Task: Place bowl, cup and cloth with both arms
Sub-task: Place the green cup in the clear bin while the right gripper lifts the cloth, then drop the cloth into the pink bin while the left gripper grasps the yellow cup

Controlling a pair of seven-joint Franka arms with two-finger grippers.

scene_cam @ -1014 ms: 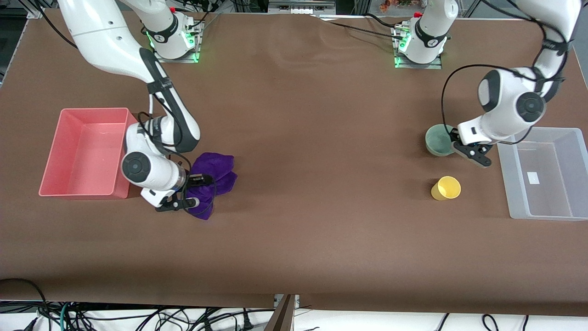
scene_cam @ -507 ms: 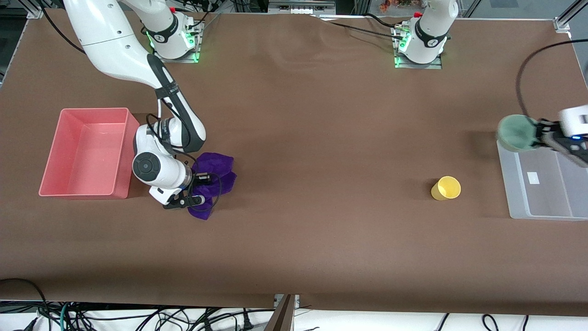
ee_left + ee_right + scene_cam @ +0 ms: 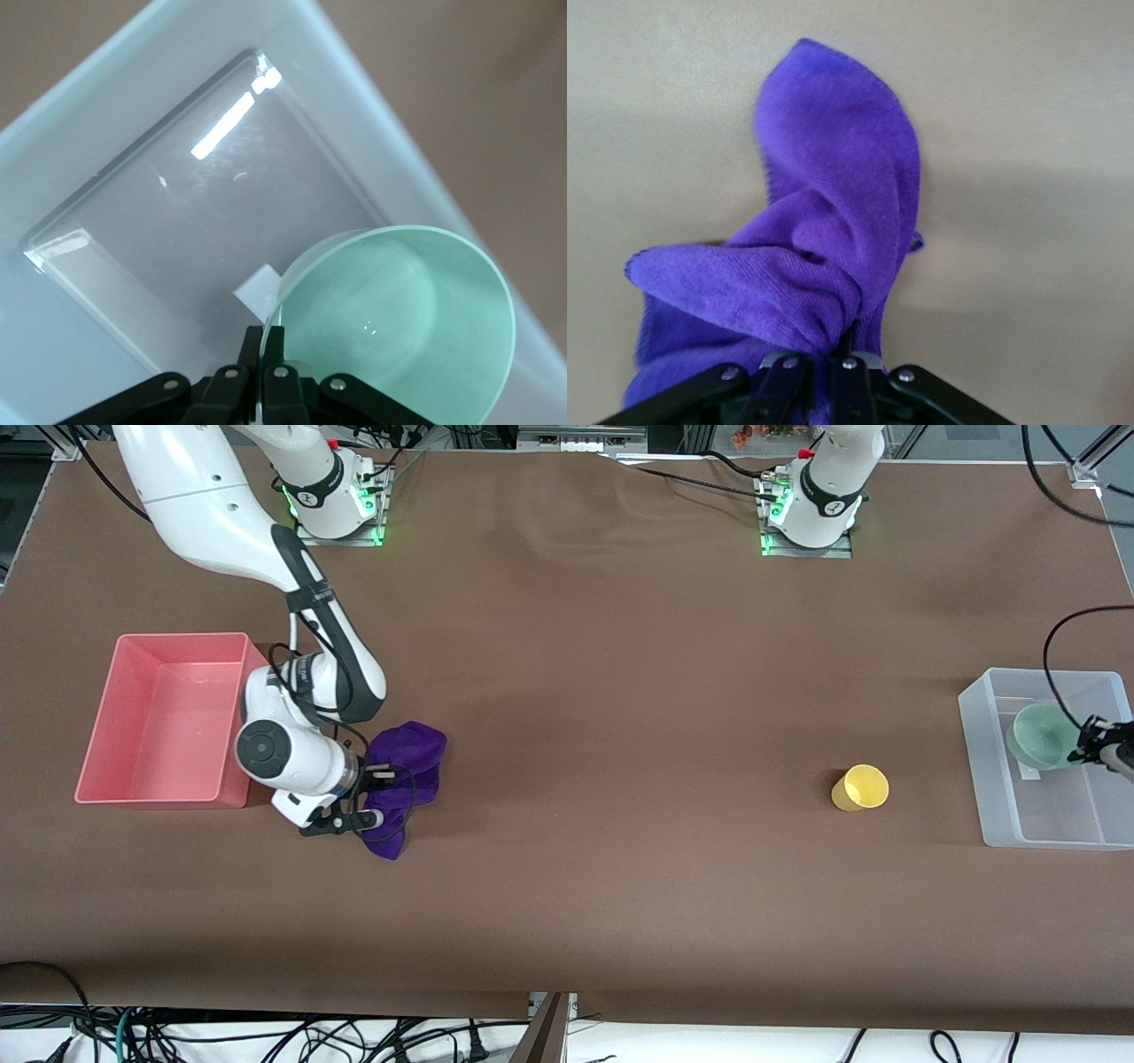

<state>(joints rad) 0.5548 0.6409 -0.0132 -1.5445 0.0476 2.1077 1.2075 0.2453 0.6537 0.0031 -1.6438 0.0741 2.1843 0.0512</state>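
My left gripper is shut on the rim of the mint-green bowl and holds it over the clear bin at the left arm's end of the table. In the left wrist view its fingers pinch the bowl's rim above the bin's floor. My right gripper is shut on the purple cloth, beside the pink bin. The right wrist view shows the cloth bunched in the jaws. The yellow cup stands upright on the table.
The pink bin stands at the right arm's end of the table, its inside bare. A white label lies on the clear bin's floor. Brown table cover spreads between the cloth and the cup.
My left gripper carried the bowl from the table toward the left arm's end and now holds it over the clear bin. The right gripper has closed on the cloth, which has bunched slightly.
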